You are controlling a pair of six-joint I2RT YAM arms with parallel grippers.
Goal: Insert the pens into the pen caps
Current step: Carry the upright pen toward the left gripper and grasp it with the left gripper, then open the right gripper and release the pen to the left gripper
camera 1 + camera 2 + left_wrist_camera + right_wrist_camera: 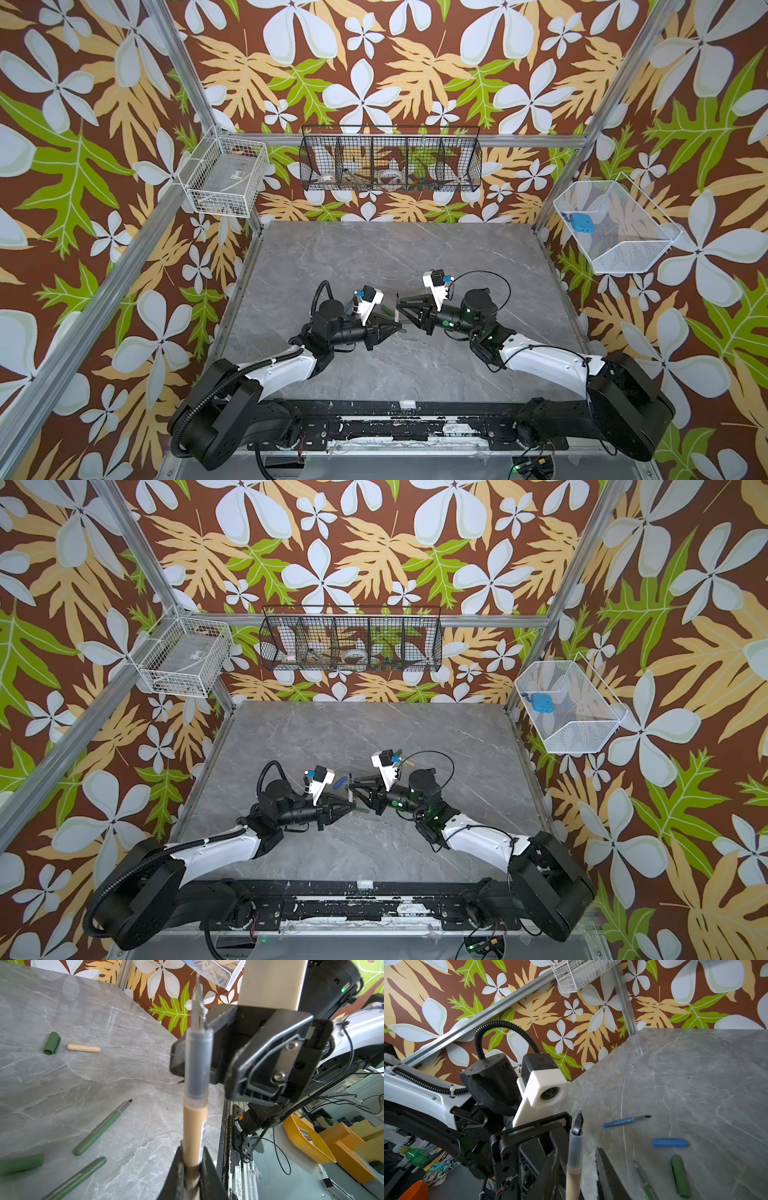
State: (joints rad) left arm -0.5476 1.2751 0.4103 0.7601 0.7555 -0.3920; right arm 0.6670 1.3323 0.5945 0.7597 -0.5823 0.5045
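I see my left gripper [192, 1164] pinching tan pen [195, 1124] on barrel, right gripper [577, 1153] fingers spread either side of it, green pen [97, 1129] flat on table [83, 1012]

Outward from the chipped black base rail [374, 409], black joints [478, 307] then white shells [540, 359] are seen; ribbed hose [266, 362] is tied to the left arm [286, 370], thin cable [482, 272] to the right arm [569, 372].

A robotics lab cell: aluminium frame [532, 142] with floral-print walls [374, 62]; wire baskets [390, 127]; grey marbled tabletop [374, 257].
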